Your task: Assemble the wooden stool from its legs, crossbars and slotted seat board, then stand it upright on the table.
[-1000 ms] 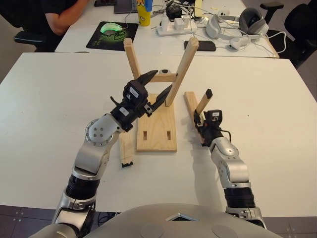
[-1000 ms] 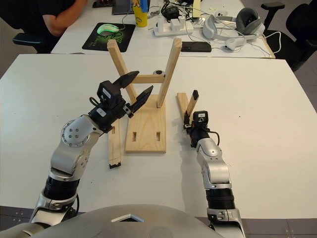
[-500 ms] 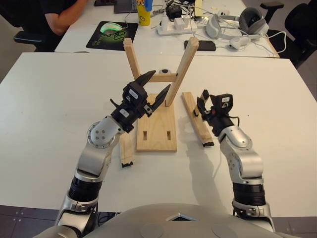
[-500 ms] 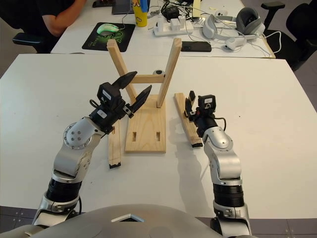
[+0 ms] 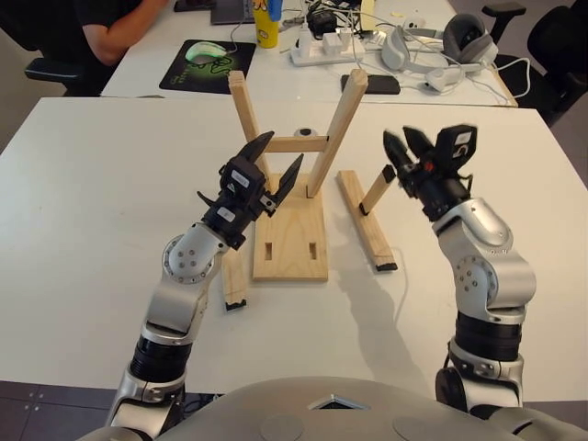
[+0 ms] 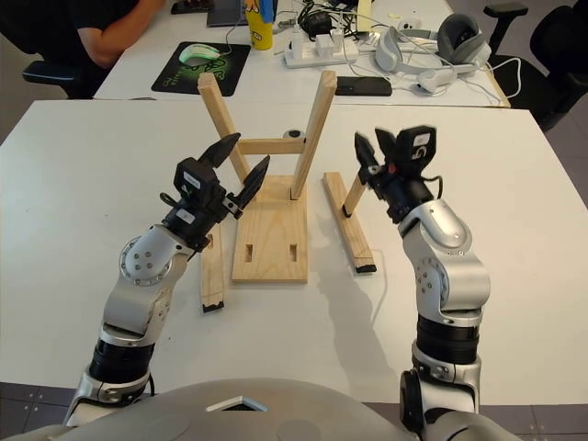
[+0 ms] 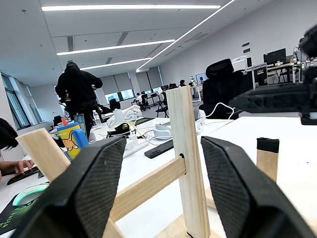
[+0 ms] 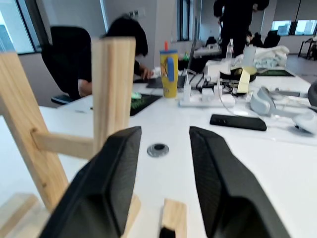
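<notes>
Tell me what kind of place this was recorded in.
Most likely an open-plan office: the neighbouring desk holds a mouse pad, phone and headset, and the left wrist view shows an office chair and long ceiling lights.

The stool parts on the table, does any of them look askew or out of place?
Yes. Right of the seat board, one leg lies flat with a short bar sticking up at a tilt. Another leg lies loose at the board's left. The two near slots are empty.
</notes>
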Controlling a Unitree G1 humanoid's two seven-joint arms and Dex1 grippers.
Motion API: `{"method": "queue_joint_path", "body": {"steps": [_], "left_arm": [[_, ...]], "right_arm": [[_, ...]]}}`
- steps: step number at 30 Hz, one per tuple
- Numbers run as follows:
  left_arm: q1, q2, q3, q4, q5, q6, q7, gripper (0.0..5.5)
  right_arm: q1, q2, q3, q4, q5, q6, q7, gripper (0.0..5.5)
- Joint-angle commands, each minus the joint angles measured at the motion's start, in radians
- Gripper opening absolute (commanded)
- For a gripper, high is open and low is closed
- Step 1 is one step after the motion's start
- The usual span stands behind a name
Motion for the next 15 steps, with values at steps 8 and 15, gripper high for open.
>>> {"method": "queue_joint_path", "body": {"steps": [8,15], "left_arm": [[-0.013,-0.026,-0.006,0.026,0.03,-0.027,0.016,2.79],[-0.017,-0.037,0.0,0.039,0.037,-0.035,0.02,2.79]], "right_arm": [[-0.174,0.029,0.011,0.148,-0.001,-0.048,-0.027,0.03],[-0.165,0.033,0.053,0.232,-0.049,-0.125,-0.019,0.03]]}}
